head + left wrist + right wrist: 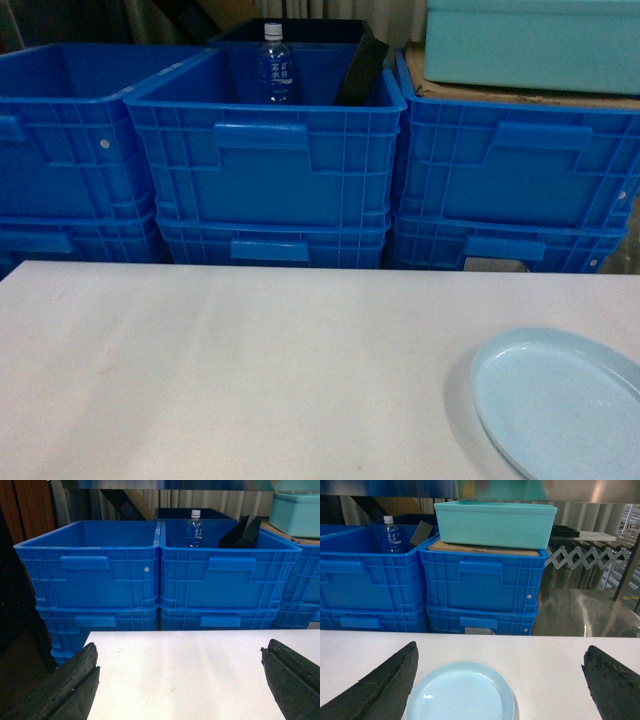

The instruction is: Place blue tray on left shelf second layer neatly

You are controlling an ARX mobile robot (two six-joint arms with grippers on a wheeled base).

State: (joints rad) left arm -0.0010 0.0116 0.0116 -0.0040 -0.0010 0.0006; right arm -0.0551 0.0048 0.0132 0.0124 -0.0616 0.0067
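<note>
The blue tray (560, 400), a pale blue shallow dish, lies flat on the white table (250, 370) at its near right corner. In the right wrist view the tray (460, 692) sits low between the fingers, closer to the left one. My right gripper (500, 650) is open above the table, apart from the tray. My left gripper (179, 649) is open over bare table with nothing between its fingers. Neither gripper shows in the head view. A shiny steel rail (595, 490) runs above the crates; I cannot tell which tier is the left shelf second layer.
Stacked dark-blue crates (265, 170) stand in a row right behind the table's far edge. One holds a water bottle (275, 65) and a black box (360, 70). A teal box (530, 45) rests on cardboard on the right stack. A steel surface (580, 610) lies further right.
</note>
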